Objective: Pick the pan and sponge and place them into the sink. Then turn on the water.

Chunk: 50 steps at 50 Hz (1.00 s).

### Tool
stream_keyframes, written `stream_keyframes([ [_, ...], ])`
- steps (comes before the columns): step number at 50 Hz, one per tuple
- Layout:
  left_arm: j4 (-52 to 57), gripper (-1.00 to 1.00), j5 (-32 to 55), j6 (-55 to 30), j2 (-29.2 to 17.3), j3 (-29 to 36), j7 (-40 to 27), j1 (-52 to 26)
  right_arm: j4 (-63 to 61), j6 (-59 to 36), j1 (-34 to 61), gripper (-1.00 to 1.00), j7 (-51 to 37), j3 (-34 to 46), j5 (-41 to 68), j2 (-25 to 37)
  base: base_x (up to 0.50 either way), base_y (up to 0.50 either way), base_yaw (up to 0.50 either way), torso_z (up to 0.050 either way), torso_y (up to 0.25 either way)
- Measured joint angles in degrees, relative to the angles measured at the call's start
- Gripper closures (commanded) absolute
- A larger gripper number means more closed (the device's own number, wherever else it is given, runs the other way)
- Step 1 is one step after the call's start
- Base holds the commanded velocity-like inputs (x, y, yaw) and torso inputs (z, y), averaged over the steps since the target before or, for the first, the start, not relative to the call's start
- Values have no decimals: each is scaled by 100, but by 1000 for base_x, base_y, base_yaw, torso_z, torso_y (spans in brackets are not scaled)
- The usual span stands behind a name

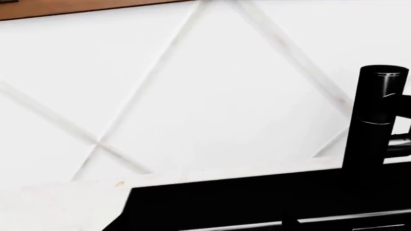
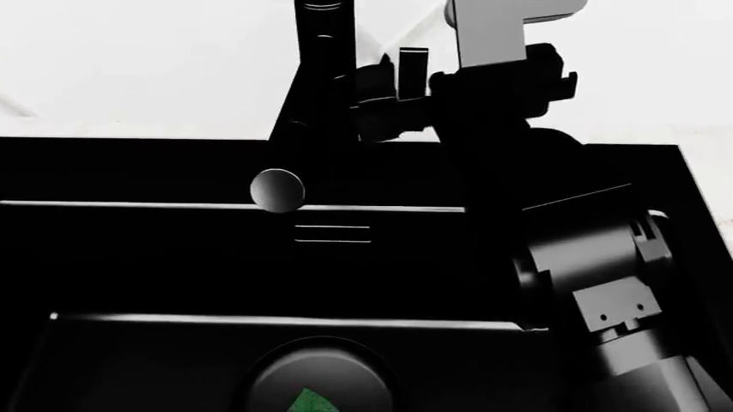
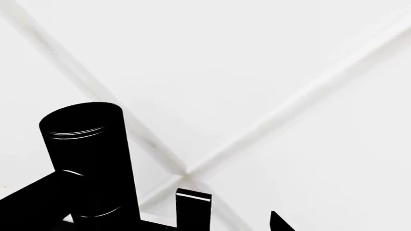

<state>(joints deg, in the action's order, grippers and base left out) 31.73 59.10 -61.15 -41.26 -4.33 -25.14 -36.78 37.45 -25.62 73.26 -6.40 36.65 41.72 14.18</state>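
Right gripper (image 2: 396, 81) at the faucet (image 2: 321, 60)
Its jaw state cannot be told; the sink (image 2: 137, 257) opens below it, sponge (image 2: 307, 402) inside the pan (image 2: 321, 378).

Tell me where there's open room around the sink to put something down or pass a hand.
Free: the pale counter left of the sink, and the basin's left half by the overflow slots. Crowded: around the faucet, where the right arm reaches in, and the pan with the sponge at the near edge.
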Motion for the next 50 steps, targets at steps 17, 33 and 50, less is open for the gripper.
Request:
stream_keyframes([
  [17, 3, -100, -18, 39, -23, 39, 0, 44, -108, -52, -57, -100, -170, -22, 2, 99, 0, 0, 0, 0, 0],
  [33, -6, -100, -88, 124, -42, 75, 17, 107, 165, 5, 18, -100, 2, 19, -10, 11, 0, 0, 0, 0, 0],
  [50, 9, -100, -128, 204, -52, 110, 35, 168, 456, 67, 158, -100, 145, 50, -38, -85, 0, 0, 0, 0, 0],
])
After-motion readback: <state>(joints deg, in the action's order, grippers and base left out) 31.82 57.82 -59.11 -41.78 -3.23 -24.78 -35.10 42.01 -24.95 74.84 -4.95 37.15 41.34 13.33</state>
